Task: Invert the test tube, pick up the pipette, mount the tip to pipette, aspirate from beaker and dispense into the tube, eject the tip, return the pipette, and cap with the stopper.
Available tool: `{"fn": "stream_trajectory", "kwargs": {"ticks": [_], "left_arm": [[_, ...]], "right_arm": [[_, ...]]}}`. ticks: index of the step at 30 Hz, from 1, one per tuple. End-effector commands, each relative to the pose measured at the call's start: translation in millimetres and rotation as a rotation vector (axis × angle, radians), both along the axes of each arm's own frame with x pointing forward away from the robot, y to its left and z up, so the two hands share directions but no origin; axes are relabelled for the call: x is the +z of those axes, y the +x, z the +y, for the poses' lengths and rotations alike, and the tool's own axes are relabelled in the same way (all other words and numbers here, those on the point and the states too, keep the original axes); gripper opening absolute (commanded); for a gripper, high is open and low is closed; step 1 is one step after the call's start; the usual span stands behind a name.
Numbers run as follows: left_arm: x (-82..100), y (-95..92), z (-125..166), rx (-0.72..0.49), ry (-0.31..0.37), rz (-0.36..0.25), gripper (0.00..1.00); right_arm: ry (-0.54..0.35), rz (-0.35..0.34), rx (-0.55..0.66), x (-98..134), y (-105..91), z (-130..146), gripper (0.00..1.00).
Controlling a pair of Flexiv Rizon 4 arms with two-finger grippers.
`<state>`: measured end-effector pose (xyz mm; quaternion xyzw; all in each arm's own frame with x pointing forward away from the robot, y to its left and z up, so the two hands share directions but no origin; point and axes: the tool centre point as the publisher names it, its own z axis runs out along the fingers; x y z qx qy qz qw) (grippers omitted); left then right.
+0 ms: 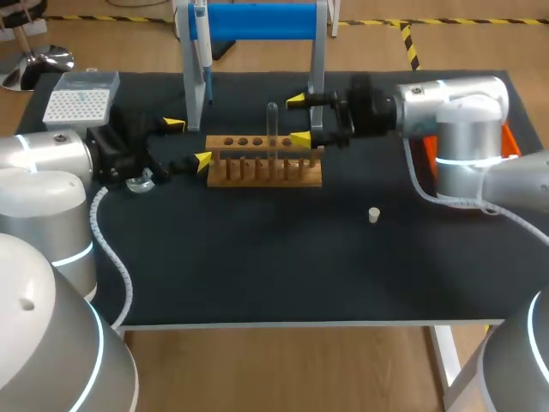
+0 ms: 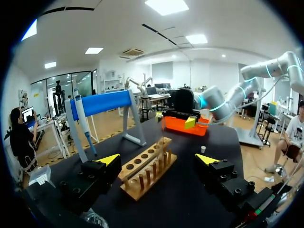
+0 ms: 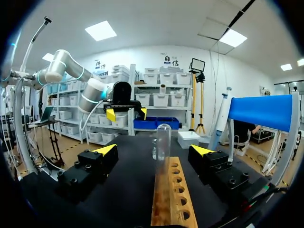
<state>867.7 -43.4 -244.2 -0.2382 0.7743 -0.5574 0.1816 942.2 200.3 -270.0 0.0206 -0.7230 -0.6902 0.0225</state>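
Observation:
A wooden rack [image 1: 264,163] stands mid-table with a clear test tube [image 1: 273,127] upright in it, rounded end up. My right gripper [image 1: 298,119] is open just right of the tube; in its wrist view the tube [image 3: 163,141] rises from the rack [image 3: 171,199] slightly ahead of the open gripper [image 3: 153,150], untouched. My left gripper [image 1: 189,142] is open at the rack's left end, and its wrist view shows the rack [image 2: 147,168] ahead of the gripper [image 2: 157,159]. The pipette [image 1: 202,51] hangs on the blue stand. A white stopper [image 1: 374,215] lies right of centre.
A tip box [image 1: 79,99] sits at the back left. A small glass vessel [image 1: 141,182] stands under my left wrist. The blue stand [image 1: 257,21] rises behind the rack. An orange tray [image 1: 512,142] lies behind my right arm.

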Motion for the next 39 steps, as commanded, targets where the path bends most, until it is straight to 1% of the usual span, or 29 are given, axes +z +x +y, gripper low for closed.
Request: {"fn": "stream_trajectory", "kwargs": {"ticks": [1, 7, 18, 32, 39], "left_arm": [[-1.5, -0.8, 0.2, 0.002, -0.002, -0.004, 1.00], [-1.5, -0.8, 0.2, 0.002, -0.002, -0.004, 1.00], [-1.5, -0.8, 0.2, 0.002, -0.002, -0.004, 1.00], [-1.5, -0.8, 0.2, 0.002, -0.002, -0.004, 1.00], [-1.5, -0.8, 0.2, 0.002, -0.002, -0.004, 1.00]], "right_arm": [[-0.004, 0.015, 0.084, -2.9, 8.6, 7.4, 1.00], [-0.009, 0.025, 0.097, -2.4, 6.9, 16.5, 1.00], [-0.005, 0.024, 0.098, -4.9, 6.6, 32.2, 1.00], [0.021, 0.037, 0.082, -6.3, 6.7, 40.4, 1.00], [0.030, 0.040, 0.075, -6.0, 6.3, 43.3, 0.88]]}}
